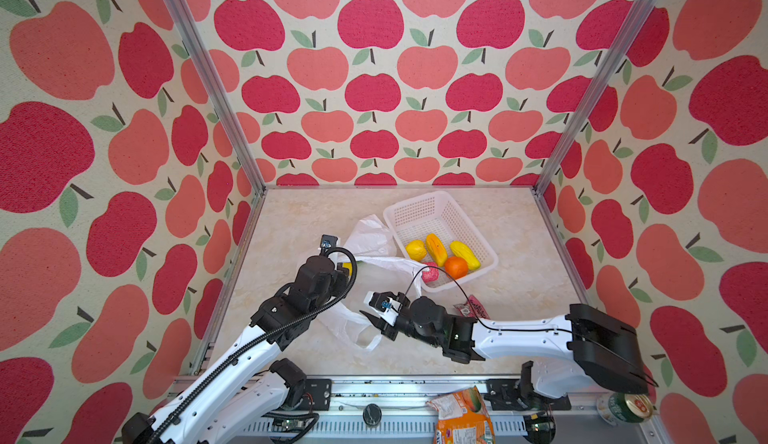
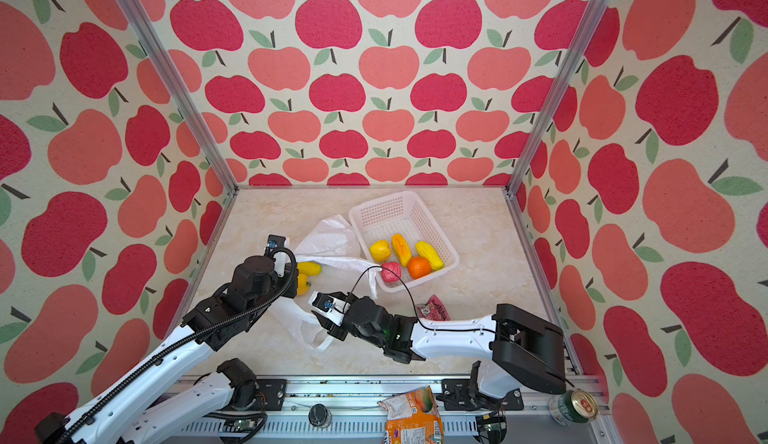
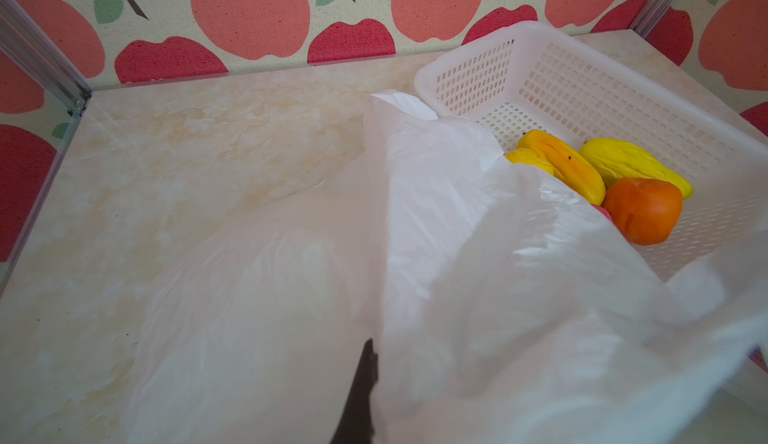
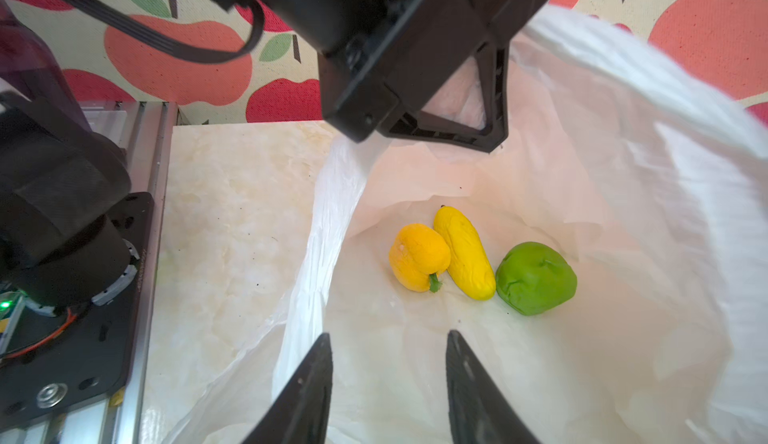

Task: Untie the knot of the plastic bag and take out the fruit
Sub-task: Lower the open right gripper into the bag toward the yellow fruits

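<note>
Nearest, the right gripper (image 4: 388,333) hovers at the mouth of the plastic bag (image 4: 623,180), its jaws parted and empty, pointing inside. The bag lies on the marble-look table (image 1: 299,213), left of centre in both top views, its mouth gaping. Within lie a yellow bell pepper (image 4: 417,254) touching a long yellow fruit (image 4: 463,254), and a green fruit (image 4: 536,277) just beside that. Above them the left gripper (image 3: 372,348) is clenched on the bag's rim, holding it up. Farther back, just beside the bag, the white perforated basket (image 1: 419,209) holds an orange (image 1: 456,267), a lemon (image 1: 415,249) and other fruit.
</note>
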You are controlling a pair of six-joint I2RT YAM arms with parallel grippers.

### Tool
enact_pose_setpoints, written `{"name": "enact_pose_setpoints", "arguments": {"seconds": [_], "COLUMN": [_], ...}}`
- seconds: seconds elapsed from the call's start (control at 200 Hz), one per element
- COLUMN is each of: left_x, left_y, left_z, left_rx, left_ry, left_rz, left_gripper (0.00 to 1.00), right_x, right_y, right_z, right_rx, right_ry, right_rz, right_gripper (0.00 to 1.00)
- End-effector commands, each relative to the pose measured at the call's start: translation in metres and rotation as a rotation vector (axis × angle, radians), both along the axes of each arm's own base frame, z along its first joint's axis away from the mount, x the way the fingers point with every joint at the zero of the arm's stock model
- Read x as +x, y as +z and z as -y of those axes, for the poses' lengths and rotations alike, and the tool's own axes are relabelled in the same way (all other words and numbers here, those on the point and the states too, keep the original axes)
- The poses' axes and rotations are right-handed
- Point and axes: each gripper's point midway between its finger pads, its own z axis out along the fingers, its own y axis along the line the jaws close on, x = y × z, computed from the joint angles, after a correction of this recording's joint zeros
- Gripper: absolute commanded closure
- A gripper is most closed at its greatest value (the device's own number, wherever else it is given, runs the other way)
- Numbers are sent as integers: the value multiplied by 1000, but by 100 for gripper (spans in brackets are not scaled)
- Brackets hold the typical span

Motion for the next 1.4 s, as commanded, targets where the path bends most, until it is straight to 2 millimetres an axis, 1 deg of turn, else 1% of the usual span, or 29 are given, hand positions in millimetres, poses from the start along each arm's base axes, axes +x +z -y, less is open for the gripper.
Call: {"name": "enact_pose_setpoints", "arguments": {"seconds": [0.0, 0.11, 0.29, 0.36, 0.605, 0.845, 0.915, 0.95, 1.001, 1.056, 1.096, 1.101, 1.111, 1.176, 1.181, 1.191, 1.231, 1.281, 1.396], "left_x": [-2, -2, -1, -1, -1, -2, -2, -3, -3, -3, -3, -3, -3, -3, -3, -3, -3, -3, -3], "left_y": [-2, -1, -2, -1, -2, 0, 0, 1, 1, 1, 1, 1, 1, 1, 1, 1, 2, 2, 2], "left_z": [-1, -1, -1, -1, -1, -2, -2, -2, -2, -2, -2, -2, -2, -2, -2, -3, -2, -2, -1], "left_rx": [4, 1, 4, 4, 5, 1, 0, -2, -3, -4, -5, -5, -4, -6, -6, -6, -6, -8, -9], "left_ry": [-4, -4, -5, -5, -4, -2, -2, -2, -1, -2, -2, -2, -3, -3, -3, -2, -4, -5, -8], "left_rz": [-3, -1, 0, 0, 0, 4, 5, 7, 8, 10, 11, 11, 9, 11, 11, 10, 12, 12, 16], "left_gripper": [100, 100, 100, 100, 100, 100, 100, 100, 100, 100, 100, 100, 100, 100, 100, 100, 100, 100, 100], "right_x": [20, 33, 57, 62, 63, 57, 54, 55, 58, 65, 73, 73, 76, 88, 97, 106, 116, 125, 148], "right_y": [-2, -13, -30, -36, -52, -56, -56, -60, -62, -69, -73, -76, -75, -84, -85, -87, -91, -100, -114], "right_z": [-7, -9, -6, -5, -13, -32, -38, -41, -48, -54, -57, -57, -58, -63, -60, -57, -60, -64, -68], "right_rx": [12, 13, 16, 13, -9, -7, 1, -2, 1, -8, -13, -19, -16, -20, -17, -15, -13, -24, -58], "right_ry": [-68, -88, -148, -163, -167, -108, -85, -84, -91, -122, -159, -164, -173, -230, -252, -274, -306, -344, -442], "right_rz": [-25, -84, -171, -190, -232, -282, -295, -303, -310, -315, -309, -310, -308, -289, -287, -284, -275, -263, -216], "right_gripper": [56, 57, 58, 58, 57, 54, 49, 46, 42, 39, 33, 33, 31, 19, 18, 17, 11, 8, 4]}}
